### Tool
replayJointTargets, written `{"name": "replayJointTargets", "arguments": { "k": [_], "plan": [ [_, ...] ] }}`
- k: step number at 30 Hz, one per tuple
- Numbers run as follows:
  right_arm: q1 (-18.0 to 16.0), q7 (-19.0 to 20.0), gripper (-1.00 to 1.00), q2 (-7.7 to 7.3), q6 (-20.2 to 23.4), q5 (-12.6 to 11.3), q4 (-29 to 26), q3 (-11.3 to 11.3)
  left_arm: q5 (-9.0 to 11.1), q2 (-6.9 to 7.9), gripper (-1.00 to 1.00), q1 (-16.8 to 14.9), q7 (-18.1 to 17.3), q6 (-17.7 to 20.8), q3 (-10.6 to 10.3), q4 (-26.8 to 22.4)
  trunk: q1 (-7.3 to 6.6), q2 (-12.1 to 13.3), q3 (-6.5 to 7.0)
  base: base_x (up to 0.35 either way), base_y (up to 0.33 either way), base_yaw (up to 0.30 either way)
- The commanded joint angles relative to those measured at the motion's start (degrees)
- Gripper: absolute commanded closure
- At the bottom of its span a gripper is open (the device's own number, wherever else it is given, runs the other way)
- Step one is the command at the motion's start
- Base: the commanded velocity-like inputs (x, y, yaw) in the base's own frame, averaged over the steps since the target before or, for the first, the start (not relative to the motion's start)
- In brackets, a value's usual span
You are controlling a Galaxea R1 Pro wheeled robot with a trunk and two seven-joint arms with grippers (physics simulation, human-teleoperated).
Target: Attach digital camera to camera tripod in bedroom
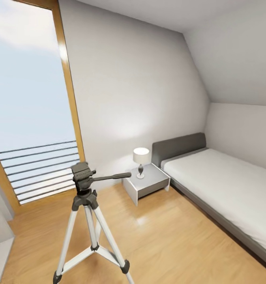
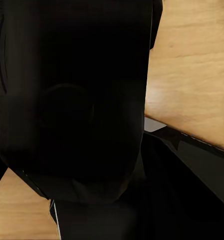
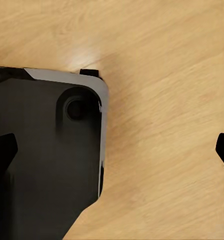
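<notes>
The camera tripod (image 1: 87, 221) stands on the wood floor (image 1: 168, 236) before the window (image 1: 30, 98), its head bare. The right gripper (image 3: 114, 150) is spread open; the left gripper's state cannot be told.

A tall window (image 1: 26, 90) takes up the left of the head view, its wooden frame (image 1: 71, 94) running up the wall, pale sky behind it and a row of grey horizontal rails (image 1: 40, 165) across its lower part. Along the right wall lies a white bed (image 1: 227, 189) with a grey headboard (image 1: 179, 146). Just beside the headboard stands a white nightstand (image 1: 147, 183), and on top of it a small lamp (image 1: 141, 159) with a white shade. Light wood floor (image 1: 164, 240) spreads underneath it all, sloped white ceiling (image 1: 235, 51) overhead.
</notes>
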Motion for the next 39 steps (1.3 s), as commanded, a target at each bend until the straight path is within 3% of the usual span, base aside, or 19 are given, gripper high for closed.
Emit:
{"name": "replayJointTargets", "arguments": {
  "k": [1,39],
  "plan": [
    [-0.1,-0.1,-1.00,-0.01,-0.3,0.6,0.2,-0.2,0.3,-0.02,1.00,0.0,0.2,-0.1,-0.5,0.0,0.05,0.0,-0.02,0.290,-0.074,0.269],
    [-0.1,-0.1,-1.00,-0.02,-0.3,0.6,0.2,-0.2,0.5,0.07,1.00,0.0,0.2,-0.3,-0.5,0.0,0.05,0.0,-0.02,0.024,-0.006,0.269]
  ]
}}
